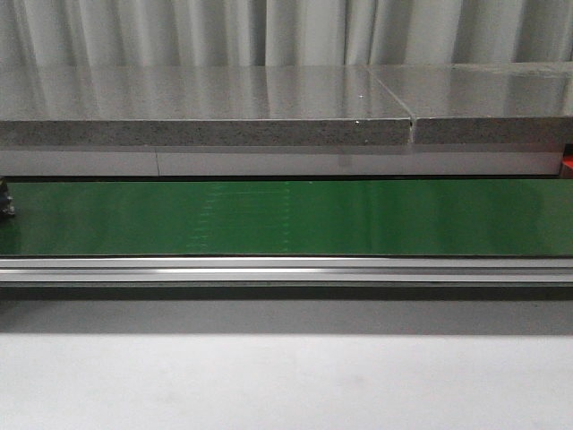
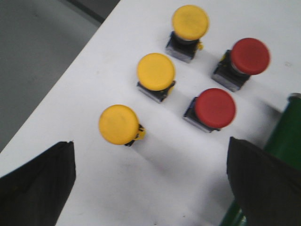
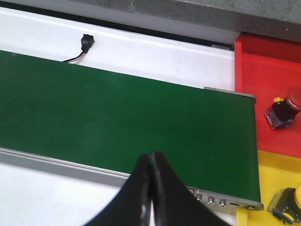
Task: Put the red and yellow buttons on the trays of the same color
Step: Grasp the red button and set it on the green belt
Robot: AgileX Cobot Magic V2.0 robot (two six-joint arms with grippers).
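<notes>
my left claw (image 2: 150, 183) hung spread wide over the white worktop (image 2: 94, 94), where three yellow buttons (image 2: 155, 71) and two red buttons (image 2: 215, 108) stood loose. my right claw (image 3: 150, 188) was pressed together, empty, above the green belt (image 3: 117, 117). one red button (image 3: 285, 108) lay in the red tray (image 3: 263, 80), one yellow button (image 3: 289, 205) in the yellow tray (image 3: 273, 174).

Five upright buttons (image 2: 155, 71) crowd the white table (image 2: 89, 84); the green belt (image 1: 286, 218) lies bare but for a dark thing at its left end.

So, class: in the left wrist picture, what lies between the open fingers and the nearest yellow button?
Only bare white table lies between the left gripper and nearest yellow button.
</notes>
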